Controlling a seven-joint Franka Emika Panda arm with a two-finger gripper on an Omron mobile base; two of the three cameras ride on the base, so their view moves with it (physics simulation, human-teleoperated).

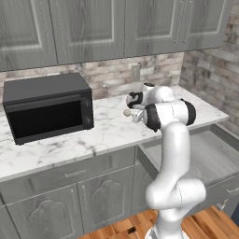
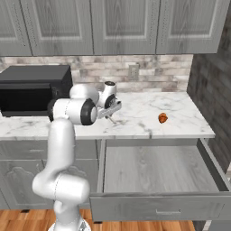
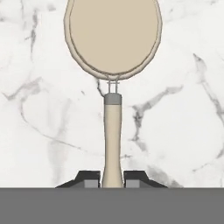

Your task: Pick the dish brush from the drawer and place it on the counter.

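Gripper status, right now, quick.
Gripper: shut on the dish brush, fingertips clamped on its handle, above the counter.

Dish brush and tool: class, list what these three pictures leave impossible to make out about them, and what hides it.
- Whether the dish brush touches the counter: the hand view looks straight down, so no gap shows.
- Left base view: the gripper covers most of the brush.
- Right base view: the brush is too small for detail.
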